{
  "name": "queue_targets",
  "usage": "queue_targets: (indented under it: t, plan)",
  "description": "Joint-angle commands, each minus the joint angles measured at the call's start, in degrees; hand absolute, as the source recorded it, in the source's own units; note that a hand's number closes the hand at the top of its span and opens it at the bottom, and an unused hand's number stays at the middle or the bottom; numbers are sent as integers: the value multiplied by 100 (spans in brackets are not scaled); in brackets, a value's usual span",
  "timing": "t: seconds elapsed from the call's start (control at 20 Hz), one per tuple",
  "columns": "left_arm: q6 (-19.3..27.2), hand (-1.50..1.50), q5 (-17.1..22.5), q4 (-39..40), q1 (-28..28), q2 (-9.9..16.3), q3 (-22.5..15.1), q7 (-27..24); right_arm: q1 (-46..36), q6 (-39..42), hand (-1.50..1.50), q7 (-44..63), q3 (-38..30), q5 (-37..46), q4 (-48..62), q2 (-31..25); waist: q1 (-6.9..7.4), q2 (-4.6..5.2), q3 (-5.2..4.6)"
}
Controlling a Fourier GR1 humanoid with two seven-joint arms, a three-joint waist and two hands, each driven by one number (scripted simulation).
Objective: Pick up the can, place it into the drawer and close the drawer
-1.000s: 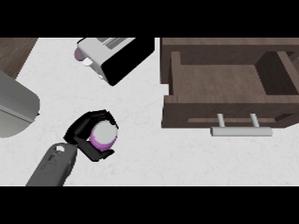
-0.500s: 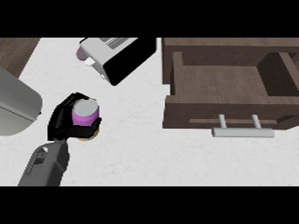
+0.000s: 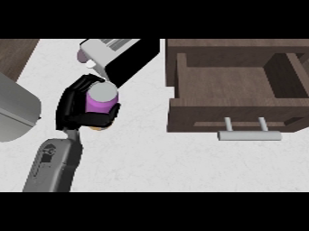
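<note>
A purple can [image 3: 102,100] with a grey lid is upright, held over the counter at the left of the head view. My left hand [image 3: 77,108] is curled round it, fingers and thumb wrapping its sides. The open wooden drawer [image 3: 241,117] lies to the right, its inside bare, with a metal handle [image 3: 248,134] on its front. The can is well to the left of the drawer. My right hand does not show.
A toaster [image 3: 120,58] sits just beyond the can, with a small purple thing [image 3: 84,56] at its left. A grey rounded appliance [image 3: 4,110] fills the left edge. White counter [image 3: 170,162] spreads in front of the drawer.
My left hand has lifted the can and carried it away from me, toward the toaster. The right hand, seen at the right edge earlier, has left the view.
</note>
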Motion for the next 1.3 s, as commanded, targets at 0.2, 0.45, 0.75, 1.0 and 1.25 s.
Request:
queue_targets:
  t: [0.2, 0.45, 0.75, 1.0, 1.25]
  plan:
    - [1053, 150, 52, -719, -698, -66, -1182, 1184, -133, 14, -150, 44, 5, -7, 16, 6, -49, 14, -4]
    - [1629, 150, -60, -509, -1672, -67, -1533, 1844, 261, -41, -150, -649, 220, 219, 270, 143, -92, 20, -2]
    - [1750, 150, -148, -29, -2807, -66, -1356, 2244, 372, 263, -150, -248, -44, -70, -142, 106, -114, 19, -2]
    - [2380, 150, 304, 339, -3513, -67, -1916, 2467, -187, 133, -150, -434, -108, 126, 591, 5, -85, 28, -2]
    - [2852, 150, 477, 1238, -4389, -67, -2095, 2444, 45, 65, -150, -81, -35, 141, -34, 72, -151, 27, -2]
